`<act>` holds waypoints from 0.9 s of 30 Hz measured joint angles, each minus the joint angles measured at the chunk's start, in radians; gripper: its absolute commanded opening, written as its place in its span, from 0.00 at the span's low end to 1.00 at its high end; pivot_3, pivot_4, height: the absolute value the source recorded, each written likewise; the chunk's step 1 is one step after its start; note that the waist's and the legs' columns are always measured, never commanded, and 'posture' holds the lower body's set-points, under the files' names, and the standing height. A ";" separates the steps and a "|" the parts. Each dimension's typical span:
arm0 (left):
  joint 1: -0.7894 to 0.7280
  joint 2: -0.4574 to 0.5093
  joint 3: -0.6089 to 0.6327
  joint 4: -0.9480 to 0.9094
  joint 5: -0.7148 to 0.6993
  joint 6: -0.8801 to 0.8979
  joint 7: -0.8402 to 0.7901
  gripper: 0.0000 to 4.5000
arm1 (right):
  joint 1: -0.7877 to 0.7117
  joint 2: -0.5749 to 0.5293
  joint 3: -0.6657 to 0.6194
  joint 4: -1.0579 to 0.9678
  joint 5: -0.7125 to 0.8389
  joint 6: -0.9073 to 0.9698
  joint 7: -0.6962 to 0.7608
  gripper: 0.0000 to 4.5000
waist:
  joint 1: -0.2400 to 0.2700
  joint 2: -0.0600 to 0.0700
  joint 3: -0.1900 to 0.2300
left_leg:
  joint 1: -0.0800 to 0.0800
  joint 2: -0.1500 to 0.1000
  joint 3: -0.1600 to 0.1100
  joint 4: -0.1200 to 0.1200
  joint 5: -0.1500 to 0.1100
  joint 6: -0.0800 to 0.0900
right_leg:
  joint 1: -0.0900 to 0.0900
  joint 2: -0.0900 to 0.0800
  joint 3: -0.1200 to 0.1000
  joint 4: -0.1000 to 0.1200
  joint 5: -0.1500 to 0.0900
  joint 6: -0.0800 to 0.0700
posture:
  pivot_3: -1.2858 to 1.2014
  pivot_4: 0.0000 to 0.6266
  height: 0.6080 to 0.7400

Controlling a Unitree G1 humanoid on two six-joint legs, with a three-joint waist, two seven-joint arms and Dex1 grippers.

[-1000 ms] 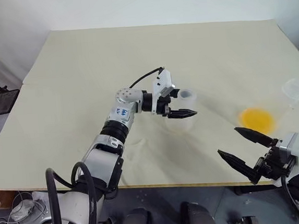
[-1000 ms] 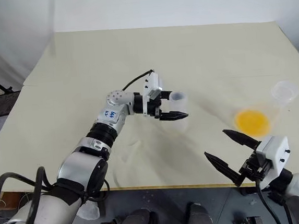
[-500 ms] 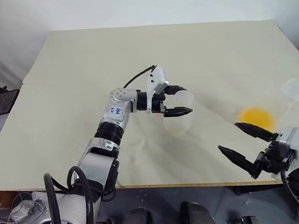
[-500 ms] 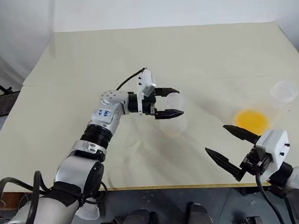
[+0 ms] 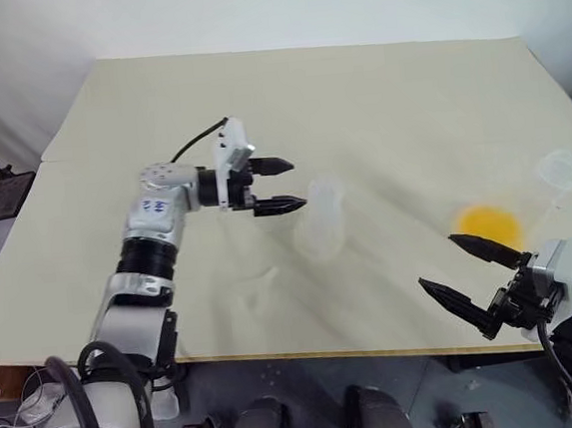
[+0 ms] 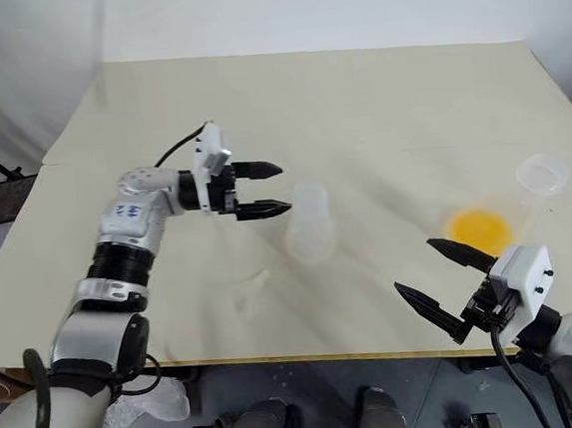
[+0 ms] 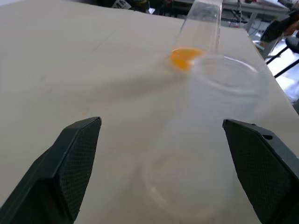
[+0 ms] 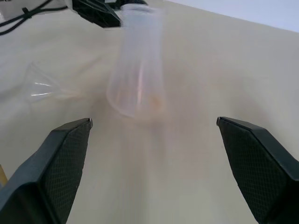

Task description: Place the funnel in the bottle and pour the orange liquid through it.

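Observation:
The bottle (image 5: pixel 321 216), translucent with a narrower neck, stands upright mid-table with nothing gripping it. My left gripper (image 5: pixel 298 182) hovers just to its left, open and empty, fingers pointing at it; the left wrist view has the bottle (image 7: pixel 205 135) straight ahead between them. The clear funnel (image 8: pixel 41 86) lies on its side on the table near the bottle. The orange liquid (image 5: pixel 489 224) pools in the base of a clear conical flask (image 5: pixel 566 169) at the right. My right gripper (image 5: pixel 437 262) is open and empty at the table's front edge, just in front of the flask.
The beige table (image 5: pixel 355 88) stretches bare behind the bottle and flask. Its front edge (image 5: pixel 328 352) runs just below my right gripper. A seam (image 5: pixel 71 159) crosses the left part of the tabletop.
My left gripper has pulled away to the left, off the bottle's neck it stood around. The bottle now stands free, slightly further left. The right gripper has held still.

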 measured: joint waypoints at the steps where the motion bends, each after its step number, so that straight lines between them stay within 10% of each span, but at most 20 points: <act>1: 0.019 0.020 0.006 -0.022 -0.004 0.012 0.000 0.99 | -0.003 -0.003 0.001 0.004 0.000 0.000 0.004 1.00 | 0.000 0.000 0.000 | 0.000 0.000 0.000 0.000 0.000 0.000 | 0.000 0.000 0.000 0.000 0.000 0.000 | 0.52 0.24 1.00; 27: 0.874 0.413 0.318 -0.642 -0.255 0.135 -0.041 0.99 | -0.092 -0.047 0.010 0.100 0.003 0.041 0.097 1.00 | -0.016 0.001 0.000 | 0.003 0.000 -0.004 0.000 -0.001 -0.002 | 0.002 -0.003 0.004 0.000 0.000 -0.001 | 0.52 0.24 1.00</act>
